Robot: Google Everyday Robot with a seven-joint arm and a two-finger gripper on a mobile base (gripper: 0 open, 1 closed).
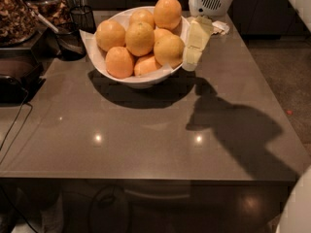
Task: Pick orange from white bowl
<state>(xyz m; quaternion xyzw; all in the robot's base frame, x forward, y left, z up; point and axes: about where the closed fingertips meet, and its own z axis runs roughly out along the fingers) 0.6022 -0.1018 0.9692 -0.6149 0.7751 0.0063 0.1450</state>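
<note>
The white bowl (pixel 142 80) stands at the back middle of the grey table, lined with white paper and heaped with several oranges. The topmost orange (pixel 167 12) sits at the back right of the heap. Another large orange (pixel 168 50) lies against the right rim. My gripper (pixel 191 62) hangs from a white wrist housing (pixel 212 1), cream-coloured and pointing down and left. Its tip is at the bowl's right rim, right beside that orange. It holds nothing that I can see.
A small dark glass cup (pixel 82 17) and a black scoop (pixel 69 41) stand left of the bowl. A container of brown bits (pixel 14 13) and a black appliance (pixel 17 79) with a cable are at far left. Crumpled paper (pixel 221 27) lies behind the gripper.
</note>
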